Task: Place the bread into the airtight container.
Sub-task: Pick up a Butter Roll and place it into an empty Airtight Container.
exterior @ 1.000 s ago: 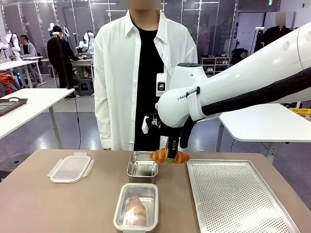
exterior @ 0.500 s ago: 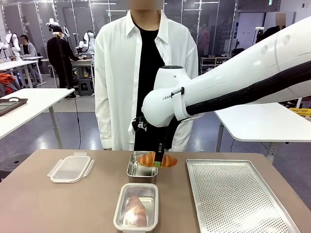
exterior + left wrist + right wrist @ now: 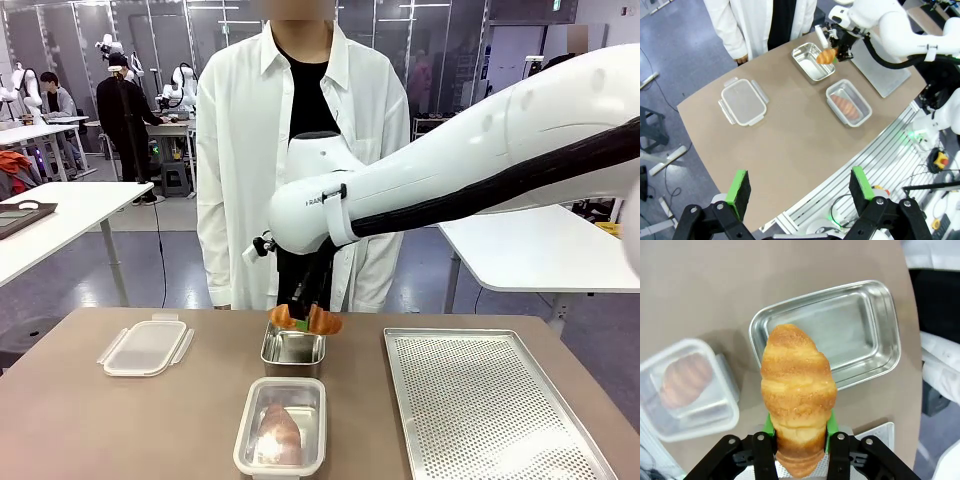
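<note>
right gripper (image 3: 799,429) is pinching the croissant (image 3: 797,385) about mid-length, hanging above the empty steel tin (image 3: 293,350). in the right wrist view it overlaps one long rim, not the centre. croissant's long axis lies crosswise to the tin's, so i'd re-centre and maybe roll the wrist before lowering. left gripper (image 3: 800,187) is spread, empty, high and well off.

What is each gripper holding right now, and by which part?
Right gripper holds the croissant, pinched across its sides near the middle. Left gripper is open and empty.
</note>
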`<state>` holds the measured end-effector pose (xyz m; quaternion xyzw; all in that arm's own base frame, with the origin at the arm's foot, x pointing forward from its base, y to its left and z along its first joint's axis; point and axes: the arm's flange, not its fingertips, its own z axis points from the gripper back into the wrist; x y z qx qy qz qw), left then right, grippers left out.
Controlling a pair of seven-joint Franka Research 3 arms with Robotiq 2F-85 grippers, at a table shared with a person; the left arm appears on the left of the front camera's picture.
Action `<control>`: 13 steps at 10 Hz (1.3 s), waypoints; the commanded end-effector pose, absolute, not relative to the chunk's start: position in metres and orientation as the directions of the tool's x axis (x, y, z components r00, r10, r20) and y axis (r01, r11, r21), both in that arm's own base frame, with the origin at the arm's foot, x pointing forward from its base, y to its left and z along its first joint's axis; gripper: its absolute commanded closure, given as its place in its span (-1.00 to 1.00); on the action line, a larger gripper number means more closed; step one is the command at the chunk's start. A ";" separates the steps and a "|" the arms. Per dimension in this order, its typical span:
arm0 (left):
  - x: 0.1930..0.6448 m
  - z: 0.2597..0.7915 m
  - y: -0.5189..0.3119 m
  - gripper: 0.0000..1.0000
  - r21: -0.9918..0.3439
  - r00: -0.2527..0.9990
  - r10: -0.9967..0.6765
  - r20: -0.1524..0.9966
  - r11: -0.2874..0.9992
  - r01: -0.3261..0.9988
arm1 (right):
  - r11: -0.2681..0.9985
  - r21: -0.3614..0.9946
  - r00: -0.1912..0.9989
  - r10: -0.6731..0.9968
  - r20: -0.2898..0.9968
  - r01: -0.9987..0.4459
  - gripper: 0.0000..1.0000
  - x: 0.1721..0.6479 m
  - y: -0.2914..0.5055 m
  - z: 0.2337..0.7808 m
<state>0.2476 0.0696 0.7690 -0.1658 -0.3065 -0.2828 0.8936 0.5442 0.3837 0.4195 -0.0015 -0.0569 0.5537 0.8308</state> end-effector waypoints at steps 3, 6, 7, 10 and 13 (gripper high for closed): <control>0.247 0.771 0.070 -1.00 -0.113 0.643 -0.418 0.642 0.777 0.619 | 0.740 -0.061 0.732 0.672 0.115 -0.670 0.18 0.565 0.410 0.424; 0.247 0.771 0.070 -1.00 -0.113 0.643 -0.418 0.642 0.777 0.619 | 0.918 -0.044 0.901 0.396 0.177 -0.394 0.18 0.563 0.410 0.421; 0.247 0.771 0.070 -1.00 -0.113 0.643 -0.418 0.642 0.777 0.619 | 0.968 -0.020 0.954 0.251 0.164 -0.251 0.18 0.564 0.409 0.419; 0.247 0.771 0.070 -1.00 -0.113 0.643 -0.418 0.642 0.777 0.619 | 1.000 -0.017 0.996 0.017 0.082 -0.016 0.18 0.574 0.401 0.412; 0.247 0.771 0.070 -1.00 -0.113 0.643 -0.418 0.642 0.777 0.619 | 0.999 -0.031 0.996 -0.034 0.086 0.037 0.18 0.587 0.404 0.387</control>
